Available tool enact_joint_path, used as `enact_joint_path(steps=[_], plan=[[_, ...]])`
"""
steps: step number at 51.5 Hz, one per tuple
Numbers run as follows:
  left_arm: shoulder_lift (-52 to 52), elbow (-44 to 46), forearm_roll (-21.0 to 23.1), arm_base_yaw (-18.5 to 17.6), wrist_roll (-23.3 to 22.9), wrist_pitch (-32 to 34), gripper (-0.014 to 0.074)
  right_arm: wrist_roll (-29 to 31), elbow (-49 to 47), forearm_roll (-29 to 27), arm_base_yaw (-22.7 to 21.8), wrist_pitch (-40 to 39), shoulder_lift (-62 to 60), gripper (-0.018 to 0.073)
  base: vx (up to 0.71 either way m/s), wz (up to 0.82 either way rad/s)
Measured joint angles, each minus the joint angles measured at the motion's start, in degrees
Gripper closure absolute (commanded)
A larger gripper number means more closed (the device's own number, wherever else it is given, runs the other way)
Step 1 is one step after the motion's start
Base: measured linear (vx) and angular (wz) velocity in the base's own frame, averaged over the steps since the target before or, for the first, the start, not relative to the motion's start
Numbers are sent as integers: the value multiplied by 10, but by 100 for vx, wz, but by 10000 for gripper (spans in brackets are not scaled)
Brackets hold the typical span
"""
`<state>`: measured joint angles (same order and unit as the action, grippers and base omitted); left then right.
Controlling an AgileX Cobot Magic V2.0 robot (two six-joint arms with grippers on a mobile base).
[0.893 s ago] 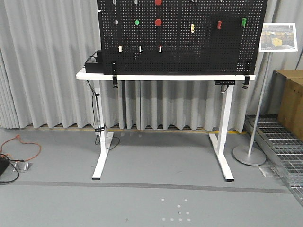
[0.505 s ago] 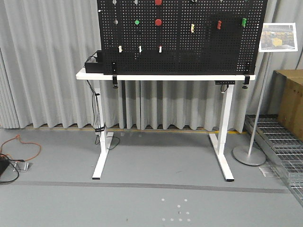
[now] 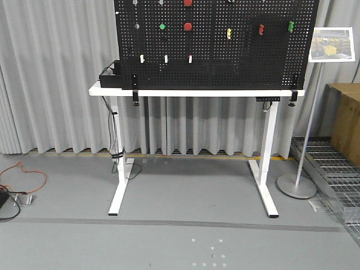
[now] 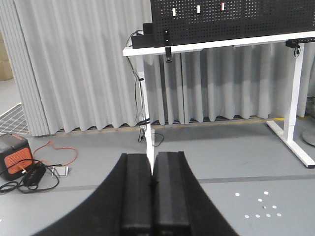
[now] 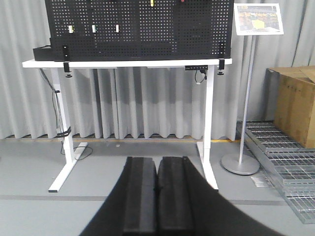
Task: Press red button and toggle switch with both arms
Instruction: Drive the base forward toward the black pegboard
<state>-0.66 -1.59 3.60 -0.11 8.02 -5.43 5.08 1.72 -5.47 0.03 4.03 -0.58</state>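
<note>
Found the left gripper (image 4: 152, 164) closest in, with blocky black fingers pressed flat together and nothing between them. Found the right gripper (image 5: 157, 166) the same, fingers closed against each other and empty. Saw both well short of the white table (image 3: 197, 92), with grey floor (image 3: 180, 236) lying between. Noted an orange cable (image 3: 25, 171) on that floor off to the left and a cardboard box (image 3: 346, 121) off to the right. Spotted the black pegboard (image 3: 225, 67) standing upright on the table. Made out the red button (image 3: 187, 26) on its upper middle, near a green button (image 3: 162, 26), and three white toggle switches (image 3: 166, 58) in a row just below. Saw grey curtain (image 3: 56, 84) behind everything.
</note>
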Motion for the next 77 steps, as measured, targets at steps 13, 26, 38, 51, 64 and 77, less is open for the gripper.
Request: enact_joint_path(steps=[13, 26, 38, 51, 64, 77], plan=[[0, 0, 0, 0, 0, 0, 595, 0, 0, 0, 0, 0, 0, 559, 24, -9], [0, 0, 0, 0, 0, 0, 595, 0, 0, 0, 0, 0, 0, 559, 39, -11], [0, 0, 0, 0, 0, 0, 595, 0, 0, 0, 0, 0, 0, 559, 45, -3], [0, 0, 0, 0, 0, 0, 595, 0, 0, 0, 0, 0, 0, 559, 45, 3], [0, 0, 0, 0, 0, 0, 595, 0, 0, 0, 0, 0, 0, 559, 47, 6], [0, 0, 0, 0, 0, 0, 595, 0, 0, 0, 0, 0, 0, 559, 47, 7]])
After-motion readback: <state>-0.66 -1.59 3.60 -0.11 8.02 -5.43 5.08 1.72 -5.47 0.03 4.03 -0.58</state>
